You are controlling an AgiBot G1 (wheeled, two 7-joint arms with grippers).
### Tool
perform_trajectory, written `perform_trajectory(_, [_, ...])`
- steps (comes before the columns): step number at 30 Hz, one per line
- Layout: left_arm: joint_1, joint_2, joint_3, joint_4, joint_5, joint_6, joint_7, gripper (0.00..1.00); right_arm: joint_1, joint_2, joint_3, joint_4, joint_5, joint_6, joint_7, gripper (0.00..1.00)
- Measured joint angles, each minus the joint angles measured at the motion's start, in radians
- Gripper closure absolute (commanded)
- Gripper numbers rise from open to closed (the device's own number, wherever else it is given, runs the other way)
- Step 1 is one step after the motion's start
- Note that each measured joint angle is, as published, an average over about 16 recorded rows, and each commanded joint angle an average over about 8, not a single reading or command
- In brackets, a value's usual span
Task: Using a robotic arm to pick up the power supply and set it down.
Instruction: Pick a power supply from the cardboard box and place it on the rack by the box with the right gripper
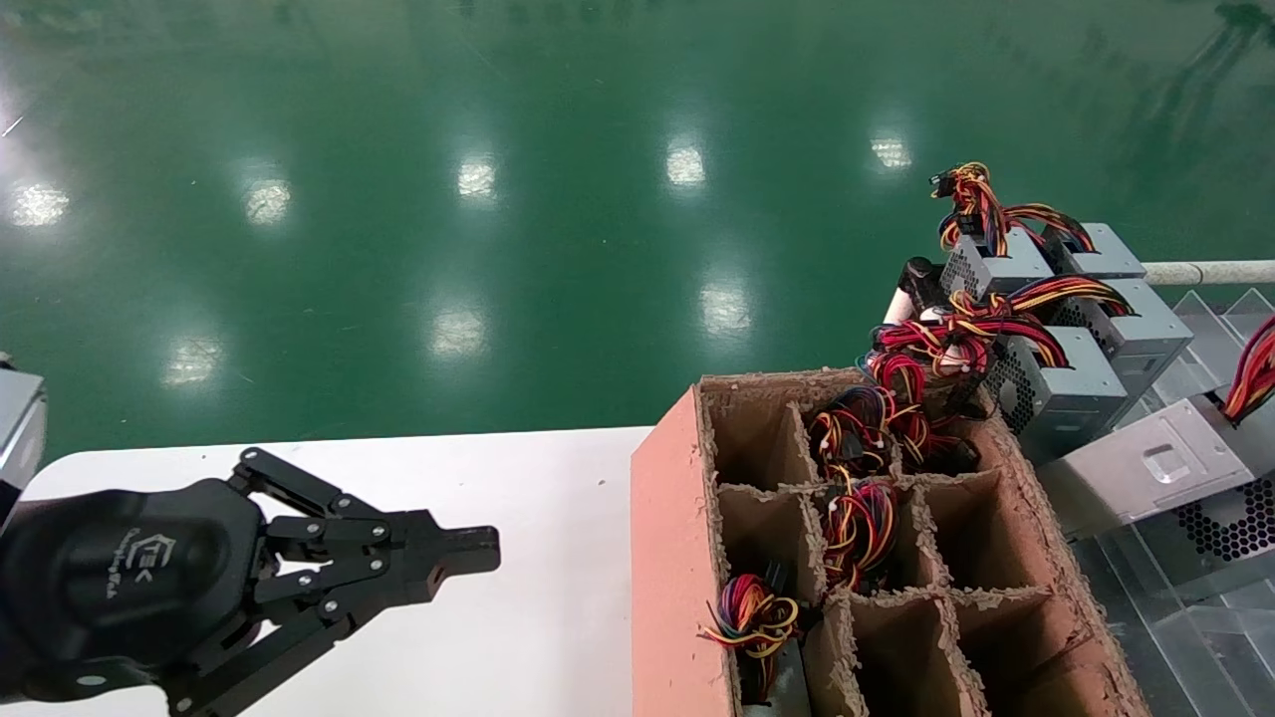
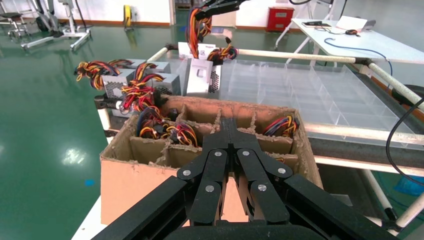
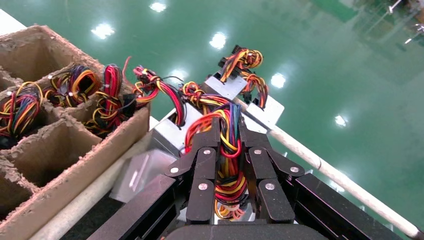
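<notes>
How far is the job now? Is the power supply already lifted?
Grasp done: the right gripper is shut on the wire bundle. In hand: the power supply hangs from it over the clear tray. Left: setting it down. The left gripper idles above the white table.

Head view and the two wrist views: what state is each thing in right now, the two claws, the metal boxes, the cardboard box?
Left gripper: shut, empty, over the white table.
Right gripper: shut on the power supply's wire bundle.
Power supply: tilted, hanging by its wires.
Cardboard box: open-topped, some compartments hold wires, others empty.
Other power supplies: resting in a row beyond the box.
</notes>
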Motion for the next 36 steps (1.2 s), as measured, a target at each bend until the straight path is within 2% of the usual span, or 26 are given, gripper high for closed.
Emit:
perform_trajectory(15, [0.0,0.0,0.0,0.0,0.0,0.0,0.0,1.0,0.009,-0.018,-0.006,0.18,-0.016,0.059,0.054,1.0])
perform_trajectory(36, [0.0,0.0,0.001,0.0,0.0,0.0,0.0,1.0,0.032,0.122,-0.026,0.287,-0.041,0.109,0.101,1.0])
